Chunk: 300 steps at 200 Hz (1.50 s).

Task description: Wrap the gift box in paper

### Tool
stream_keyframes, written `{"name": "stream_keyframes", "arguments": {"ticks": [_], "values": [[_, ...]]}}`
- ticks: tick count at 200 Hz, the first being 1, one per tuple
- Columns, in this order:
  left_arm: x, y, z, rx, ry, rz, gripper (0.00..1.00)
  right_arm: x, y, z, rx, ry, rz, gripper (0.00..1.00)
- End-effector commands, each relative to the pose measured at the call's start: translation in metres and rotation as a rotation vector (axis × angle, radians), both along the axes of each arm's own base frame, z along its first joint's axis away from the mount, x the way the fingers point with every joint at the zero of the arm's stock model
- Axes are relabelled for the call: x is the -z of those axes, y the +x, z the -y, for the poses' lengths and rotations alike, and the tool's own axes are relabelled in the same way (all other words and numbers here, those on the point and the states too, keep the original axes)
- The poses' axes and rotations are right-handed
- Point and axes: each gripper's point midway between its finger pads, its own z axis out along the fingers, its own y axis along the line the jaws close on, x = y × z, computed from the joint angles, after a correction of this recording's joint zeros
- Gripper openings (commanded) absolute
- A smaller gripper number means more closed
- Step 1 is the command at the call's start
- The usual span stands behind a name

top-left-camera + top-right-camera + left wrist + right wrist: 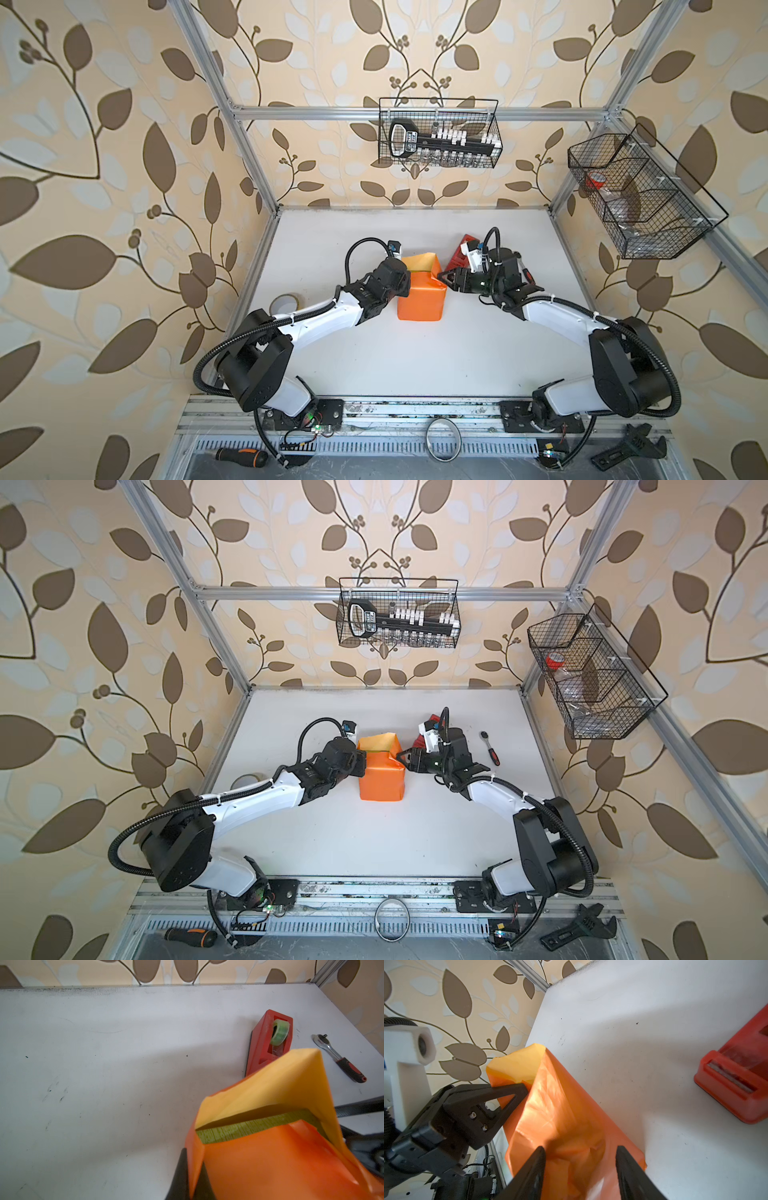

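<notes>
The paper (419, 301) is folded round the gift box in the middle of the table, glossy orange outside, with a pale yellow flap (270, 1084) standing up at the far end. Only a green strip of the gift box (249, 1128) shows under that flap. My left gripper (193, 1157) is shut on a fold of the paper at the parcel's left edge; one of its fingers (500, 1095) shows in the right wrist view. My right gripper (580, 1147) is open at the parcel's right side (442, 278), its jaws apart with crumpled paper between them, not pinched.
A red tape dispenser (268, 1043) stands just behind the right gripper, with a ratchet (490, 748) to its right. A tape roll (284, 303) lies by the left arm. Wire baskets (440, 133) hang on the back and right rails. A screwdriver (241, 455) lies at the front.
</notes>
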Motion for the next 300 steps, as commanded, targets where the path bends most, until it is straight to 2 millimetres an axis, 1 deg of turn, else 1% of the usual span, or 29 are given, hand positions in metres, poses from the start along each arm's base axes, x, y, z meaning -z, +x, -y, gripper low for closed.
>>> {"name": "stream_keyframes", "arguments": {"ticks": [1, 24, 48, 70, 91, 108, 141, 153, 169, 187, 189, 191, 210, 230, 251, 264, 278, 288, 300], "values": [[-0.011, -0.004, 0.003, 0.021, -0.013, 0.028, 0.00, -0.003, 0.006, -0.005, 0.000, -0.002, 0.014, 0.57], [-0.010, -0.004, 0.003, 0.021, -0.015, 0.027, 0.00, 0.000, 0.012, -0.008, 0.010, -0.013, 0.013, 0.58], [-0.011, -0.004, 0.004, 0.022, -0.020, 0.028, 0.00, 0.008, 0.017, -0.010, 0.015, -0.027, 0.005, 0.58], [-0.009, -0.005, 0.004, 0.026, -0.021, 0.022, 0.00, 0.016, 0.020, -0.008, 0.033, -0.048, -0.003, 0.59], [-0.009, -0.006, 0.005, 0.031, -0.028, 0.022, 0.00, 0.027, 0.024, -0.001, 0.066, -0.088, -0.004, 0.59], [-0.008, -0.006, 0.006, 0.033, -0.032, 0.023, 0.00, 0.035, 0.026, 0.003, 0.086, -0.111, -0.005, 0.58], [-0.007, -0.006, 0.006, 0.036, -0.035, 0.023, 0.00, 0.042, 0.026, 0.004, 0.098, -0.112, -0.007, 0.54], [-0.009, -0.006, 0.007, 0.040, -0.037, 0.027, 0.04, 0.045, 0.023, 0.005, 0.097, -0.113, -0.008, 0.52], [-0.012, -0.005, 0.009, 0.047, -0.045, 0.029, 0.11, 0.052, 0.017, 0.006, 0.096, -0.111, -0.012, 0.51], [-0.017, -0.005, 0.013, 0.054, -0.059, 0.031, 0.25, 0.059, 0.008, 0.005, 0.087, -0.110, -0.018, 0.50], [-0.027, -0.006, 0.012, 0.056, -0.074, 0.049, 0.27, 0.059, 0.008, 0.005, 0.087, -0.110, -0.016, 0.50], [-0.030, -0.006, 0.012, 0.056, -0.079, 0.054, 0.29, 0.060, 0.007, 0.006, 0.087, -0.111, -0.016, 0.50], [-0.042, -0.007, 0.013, 0.064, -0.097, 0.066, 0.46, 0.065, 0.001, 0.007, 0.081, -0.122, -0.017, 0.51], [-0.057, -0.011, 0.012, 0.077, -0.119, 0.083, 0.59, 0.067, -0.002, 0.007, 0.074, -0.120, -0.022, 0.52], [-0.071, -0.020, 0.005, 0.087, -0.150, 0.093, 0.65, 0.066, -0.004, 0.007, 0.070, -0.121, -0.016, 0.53], [-0.076, -0.026, -0.005, 0.075, -0.185, 0.098, 0.68, 0.065, -0.004, 0.006, 0.068, -0.120, -0.014, 0.53], [-0.074, -0.027, -0.020, 0.047, -0.252, 0.066, 0.68, 0.064, -0.004, 0.005, 0.066, -0.118, -0.011, 0.53], [-0.070, -0.023, -0.032, 0.021, -0.298, 0.031, 0.66, 0.063, -0.004, 0.005, 0.064, -0.116, -0.009, 0.53], [-0.064, -0.017, -0.042, -0.005, -0.320, -0.005, 0.63, 0.063, -0.004, 0.004, 0.061, -0.114, -0.008, 0.53]]}}
